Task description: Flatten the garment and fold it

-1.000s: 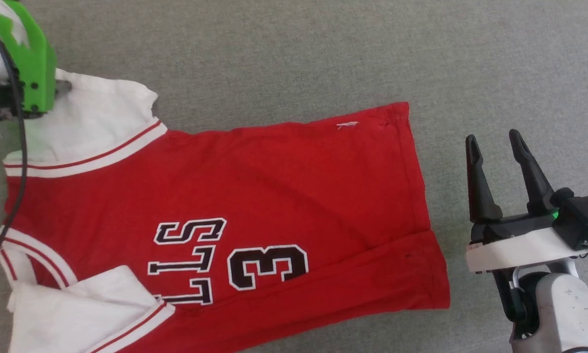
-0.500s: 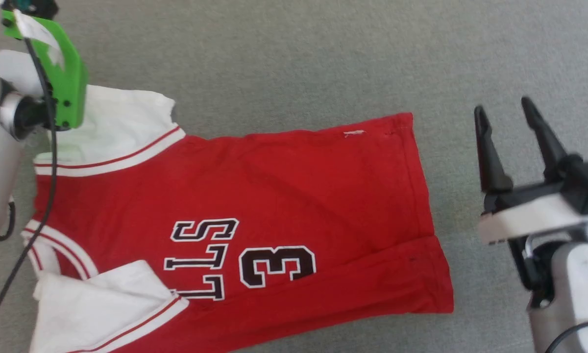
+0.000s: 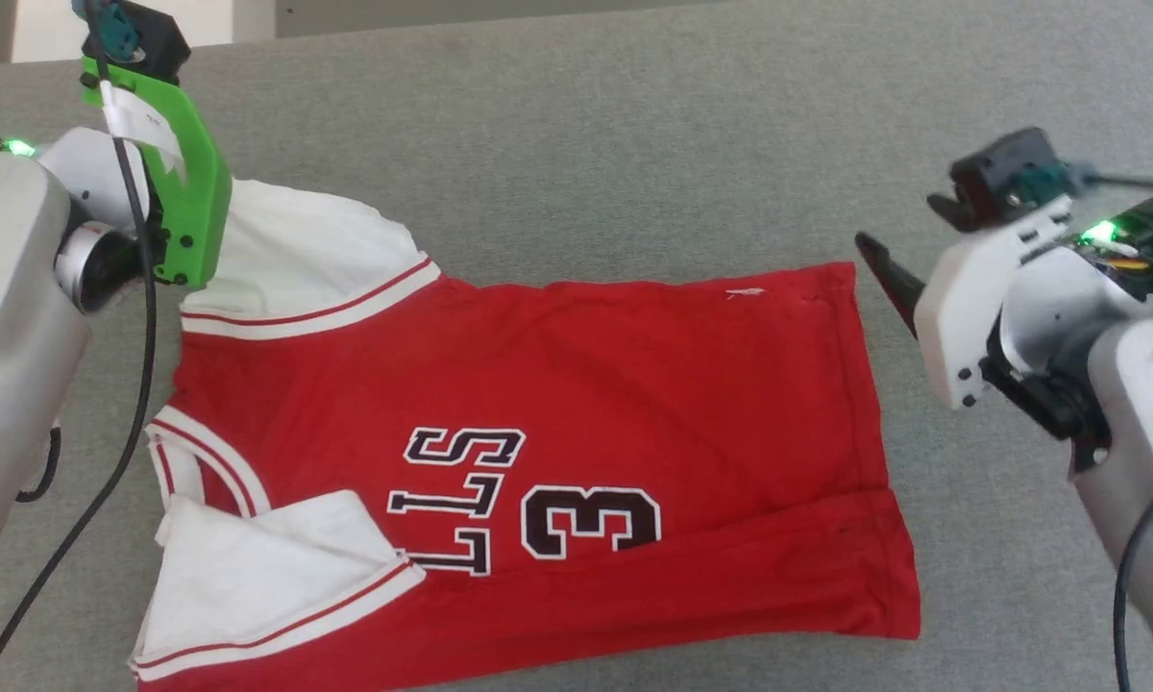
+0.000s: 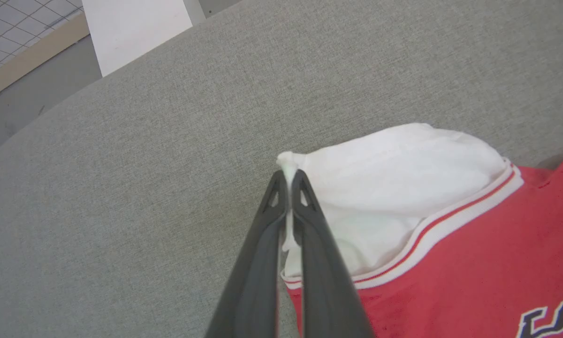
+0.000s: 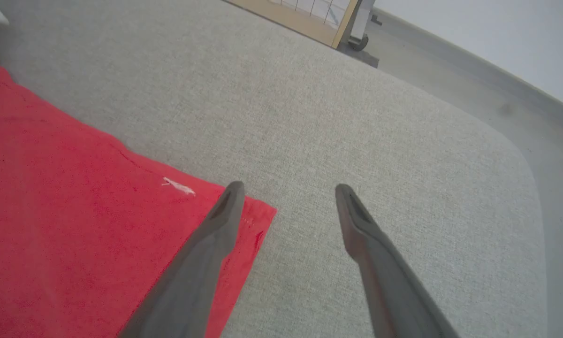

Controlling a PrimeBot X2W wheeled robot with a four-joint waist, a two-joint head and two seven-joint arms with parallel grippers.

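Left wrist view: my left gripper [image 4: 288, 177] pinches the red cloth jersey [image 4: 474, 272] by one sleeve to pull it flat; right gripper [image 5: 286, 190] open.

A grey, cloth-covered table [image 3: 634, 125] with rounded corners carried a red shirt [image 3: 586, 384] with white sleeves, spread across the centre and lower left of the frame, its collar at the left and hem at the right.

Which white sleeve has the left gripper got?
The far sleeve, its tip pinched in the shut left gripper. The near sleeve lies folded onto the red body, untouched.
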